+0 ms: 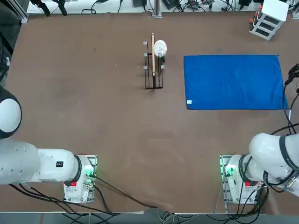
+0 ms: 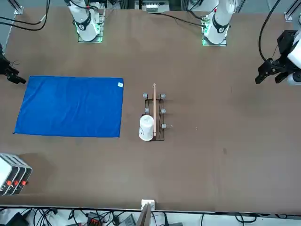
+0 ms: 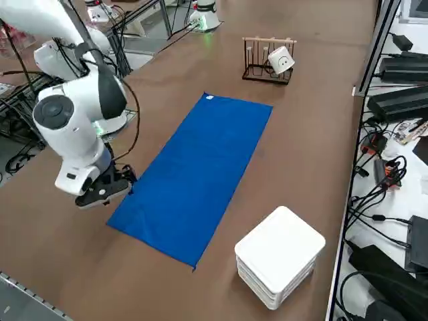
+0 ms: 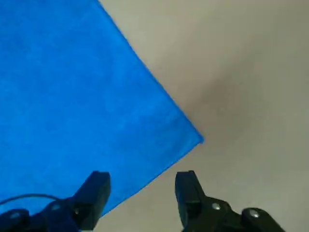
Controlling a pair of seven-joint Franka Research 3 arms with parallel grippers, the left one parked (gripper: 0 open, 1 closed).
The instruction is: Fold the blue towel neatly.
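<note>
The blue towel lies spread flat on the brown table, right of centre in the top view. Its small white tag sits at the corner nearest the table's middle on the robot's side. The same towel looks smooth, without folds. My right gripper hovers just off the towel's right edge, near the corner closest to the arm's base. In the wrist view the right gripper is open and holds nothing. One fingertip is over the towel, and the other is over bare table beside the corner.
A dark wire rack holding a white mug stands left of the towel. A white box sits beyond the towel's far right corner. Cables hang along the table's right edge.
</note>
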